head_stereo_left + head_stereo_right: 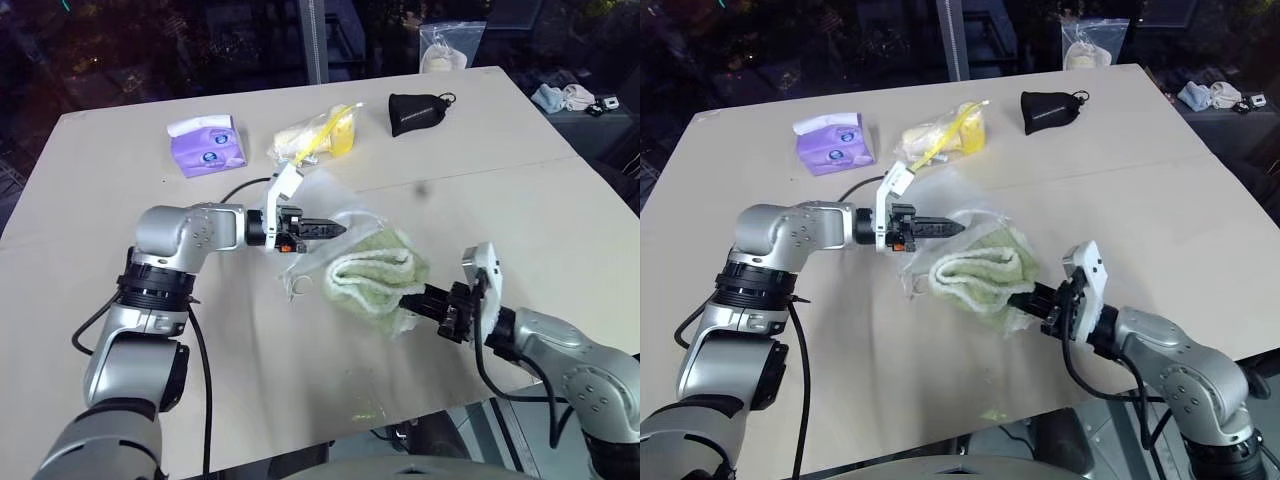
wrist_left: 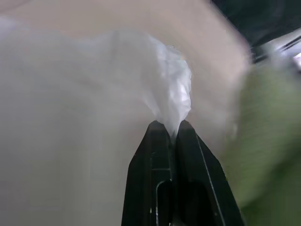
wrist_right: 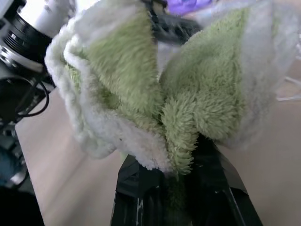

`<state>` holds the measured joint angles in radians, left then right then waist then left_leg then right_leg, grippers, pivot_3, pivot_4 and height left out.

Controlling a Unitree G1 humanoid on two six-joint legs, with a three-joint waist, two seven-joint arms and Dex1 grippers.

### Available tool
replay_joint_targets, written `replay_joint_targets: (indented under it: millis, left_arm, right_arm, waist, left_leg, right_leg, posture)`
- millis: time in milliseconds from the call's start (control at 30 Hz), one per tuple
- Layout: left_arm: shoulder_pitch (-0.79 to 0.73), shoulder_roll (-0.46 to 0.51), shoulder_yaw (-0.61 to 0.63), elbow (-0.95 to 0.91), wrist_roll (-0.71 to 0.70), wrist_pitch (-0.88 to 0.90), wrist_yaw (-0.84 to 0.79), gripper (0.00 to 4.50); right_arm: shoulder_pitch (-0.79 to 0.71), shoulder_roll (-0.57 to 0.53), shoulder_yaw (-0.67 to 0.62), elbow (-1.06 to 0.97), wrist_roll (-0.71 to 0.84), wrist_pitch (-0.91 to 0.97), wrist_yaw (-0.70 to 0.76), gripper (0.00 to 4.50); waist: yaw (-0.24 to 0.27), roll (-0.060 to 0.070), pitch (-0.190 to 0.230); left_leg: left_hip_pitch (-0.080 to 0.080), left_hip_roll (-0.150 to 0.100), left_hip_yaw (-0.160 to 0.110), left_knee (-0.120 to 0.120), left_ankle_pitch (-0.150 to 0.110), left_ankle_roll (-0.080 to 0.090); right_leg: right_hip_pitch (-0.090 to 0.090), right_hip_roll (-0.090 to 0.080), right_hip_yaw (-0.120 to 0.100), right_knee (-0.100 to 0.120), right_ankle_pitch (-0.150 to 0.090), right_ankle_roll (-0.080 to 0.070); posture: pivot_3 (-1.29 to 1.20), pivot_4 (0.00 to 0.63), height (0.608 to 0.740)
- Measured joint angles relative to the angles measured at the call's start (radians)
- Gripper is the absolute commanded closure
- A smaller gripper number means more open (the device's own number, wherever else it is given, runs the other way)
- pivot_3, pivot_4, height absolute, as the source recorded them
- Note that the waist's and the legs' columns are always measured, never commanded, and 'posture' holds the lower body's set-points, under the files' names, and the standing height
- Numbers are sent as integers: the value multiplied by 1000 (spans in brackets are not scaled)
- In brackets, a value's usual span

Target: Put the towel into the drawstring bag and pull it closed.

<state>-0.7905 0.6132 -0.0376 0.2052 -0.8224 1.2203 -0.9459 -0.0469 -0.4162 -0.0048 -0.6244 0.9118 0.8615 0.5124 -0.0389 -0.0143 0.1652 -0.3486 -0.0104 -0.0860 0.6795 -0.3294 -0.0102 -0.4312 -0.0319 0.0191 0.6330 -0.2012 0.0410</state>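
Left gripper [image 1: 335, 229] is pinching the flimsy, slippery bag [image 1: 345, 205] rim and right gripper [image 1: 1025, 297] is clamped on the soft, squishy towel [image 1: 985, 272], so I'd say grab by the edges.

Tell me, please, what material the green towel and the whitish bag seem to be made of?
The towel looks like thick terry cloth, matte and fluffy: loose fibres show in the right wrist view. The drawstring bag seems to be thin frosted plastic film, slightly glossy: it crinkles and lets the table show through. The exact plastic cannot be told.
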Motion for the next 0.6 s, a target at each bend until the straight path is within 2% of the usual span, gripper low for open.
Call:
replay_joint_targets:
  millis: [67,133,333,433,600]
  left_arm:
    - [-22,-11,57,0,-59,77,0,4462]
    - [-23,-21,103,-1,-98,138,10,4462]
    - [50,-101,168,-33,-151,236,84,4462]
    - [78,-115,186,-62,-154,242,118,4462]
    - [123,-123,196,-102,-154,242,150,4462]
  right_arm:
    - [-32,43,4,22,20,-23,11,4500]
    - [-79,55,44,79,-32,-71,32,4500]
    - [-209,121,243,501,-403,-340,58,4500]
    - [-256,173,267,618,-496,-449,56,4500]
    - [-286,253,230,689,-540,-473,15,4500]
  waist:
    - [1,0,0]
    - [-1,0,0]
    - [-2,-1,0]
    - [-4,-1,-1]
    - [-2,-3,-3]
  left_leg:
    - [0,0,0,1,0,0]
    - [1,-1,0,1,0,0]
    - [2,-1,1,2,0,-1]
    - [3,0,0,2,1,-1]
    - [5,-1,-2,3,2,-4]
  right_leg:
    - [0,0,0,0,0,0]
    - [1,-1,1,0,0,0]
    - [0,-1,1,4,0,0]
    - [0,-1,3,5,0,0]
    - [0,-2,5,8,0,0]
  posture:
    - [0,150,740]
    - [0,150,740]
    - [0,150,740]
    - [0,150,740]
    - [0,150,740]
